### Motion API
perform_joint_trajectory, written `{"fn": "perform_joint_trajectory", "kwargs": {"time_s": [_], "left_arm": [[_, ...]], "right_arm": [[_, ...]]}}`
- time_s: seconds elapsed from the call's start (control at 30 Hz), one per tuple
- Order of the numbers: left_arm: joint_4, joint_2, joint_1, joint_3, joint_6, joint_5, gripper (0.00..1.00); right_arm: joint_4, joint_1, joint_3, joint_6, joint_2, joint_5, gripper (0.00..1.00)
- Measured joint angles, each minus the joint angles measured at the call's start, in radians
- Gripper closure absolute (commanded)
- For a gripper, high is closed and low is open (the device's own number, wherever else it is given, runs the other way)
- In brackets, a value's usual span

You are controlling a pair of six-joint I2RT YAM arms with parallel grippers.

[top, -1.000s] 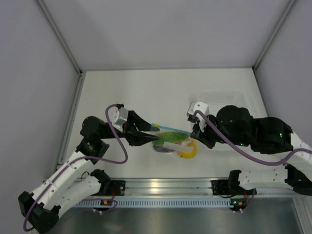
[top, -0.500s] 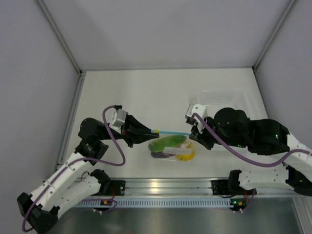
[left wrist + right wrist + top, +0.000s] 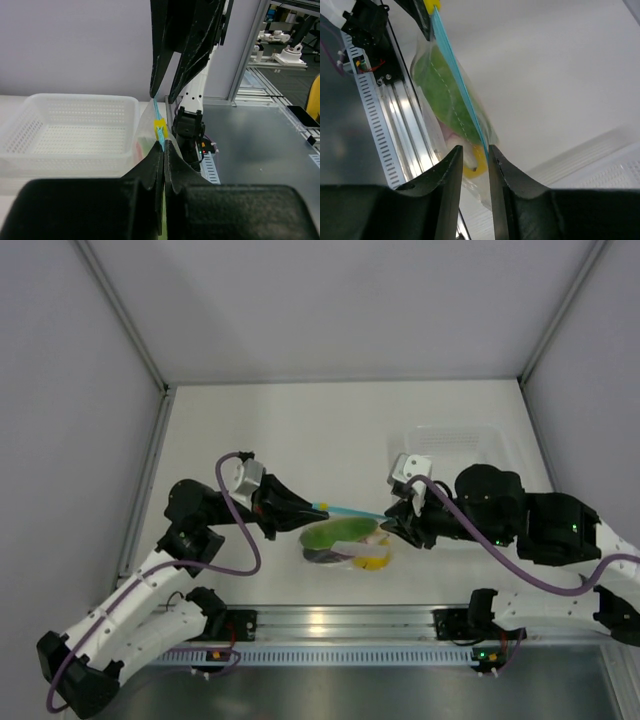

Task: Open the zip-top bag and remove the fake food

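**One Bag, Two Pincers, Strip Pulled Straight**

Two pincers on one zip-top bag (image 3: 348, 545), out over the near half of the white desk (image 3: 280, 430), just ahead of the aluminium rail (image 3: 330, 620). One teal zip strip (image 3: 352, 511) drawn in a straight line between them, top edge up, clear crinkly body hanging below it.

At the strip's left end, the left pincer (image 3: 318, 506): clenched, fingers (image 3: 150, 165) pressed flat together on the strip. One yellow slider (image 3: 159, 127) riding the strip just past those fingertips.

At the other end, the right pincer (image 3: 386, 520): fingers (image 3: 451, 165) a narrow gap apart in both wrist views, strip lying against the inner face of one of them. Gripping it or only bracketing it? Only bracketing it.

Inside the bag, the fake food (image 3: 442, 90), all of it behind plastic. Counted from above: one green piece (image 3: 335, 533), the largest, right under the strip; one yellow piece (image 3: 374, 560) at the lower right corner; one dark purplish piece (image 3: 322, 557) at the lower left. One pale band (image 3: 350, 551) across the middle too, too blurred to name.

Bottom of the bag touching the desk or hanging clear of it: not readable from any view.

One white tub (image 3: 450, 445), walls perforated, on the desk beyond the right pincer and to its right, near side hidden under the right arm, apart from the bag.
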Motion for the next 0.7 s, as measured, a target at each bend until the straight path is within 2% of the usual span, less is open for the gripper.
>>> {"fn": "perform_joint_trajectory", "kwargs": {"time_s": [0.17, 0.23, 0.3, 0.43, 0.7], "left_arm": [[-0.001, 0.030, 0.000, 0.000, -0.008, 0.004, 1.00], [-0.001, 0.035, 0.000, 0.000, -0.008, 0.010, 1.00], [-0.001, 0.038, 0.000, 0.000, -0.008, 0.022, 1.00], [-0.001, 0.037, -0.001, 0.000, -0.007, 0.042, 1.00], [0.000, 0.037, -0.006, 0.000, -0.007, 0.094, 1.00]], "right_arm": [[0.093, 0.001, 0.002, -0.003, 0.018, -0.065, 0.60], [0.126, 0.002, 0.012, -0.004, 0.041, -0.084, 0.59], [0.156, 0.002, 0.024, -0.002, 0.067, -0.104, 0.45], [0.210, 0.002, 0.059, -0.008, 0.121, -0.152, 0.40], [0.240, 0.003, 0.159, -0.024, 0.224, -0.229, 0.43]]}}
